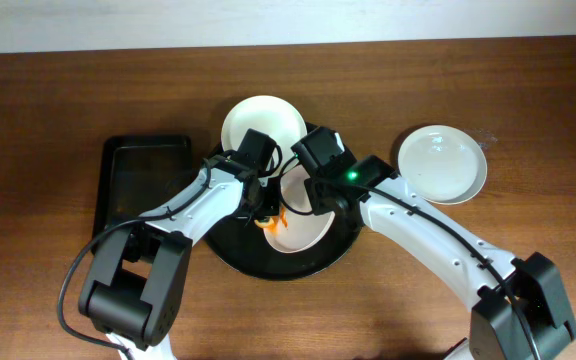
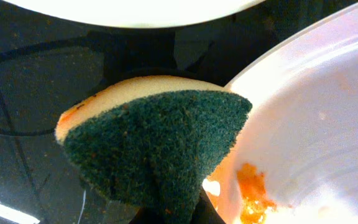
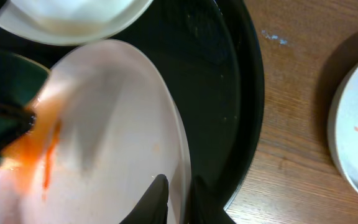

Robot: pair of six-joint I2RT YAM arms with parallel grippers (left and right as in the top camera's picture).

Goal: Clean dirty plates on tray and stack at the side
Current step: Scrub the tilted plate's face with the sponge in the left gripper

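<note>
Orange sauce [image 2: 253, 193] streaks the smeared plate [image 1: 303, 228], which sits inside the tray [image 1: 258, 264]. It's tipped, so from overhead it reads as an oval, long axis running from the tray's far side to its near rim. The right gripper [image 1: 318, 195] is pinched on that plate's right edge. The left gripper [image 1: 266, 210] is clamped round a green-faced sponge [image 2: 154, 143] at the plate's left rim. A second plate [image 1: 263, 122] overlaps the tray's far rim, and a third plate [image 1: 442, 163] lies right of the tray.

wooden table [image 1: 58, 80] | round black tray [image 1: 268, 268] centre | rectangular black tray [image 1: 138, 180] left | 1 white plate [image 1: 442, 163] right
</note>
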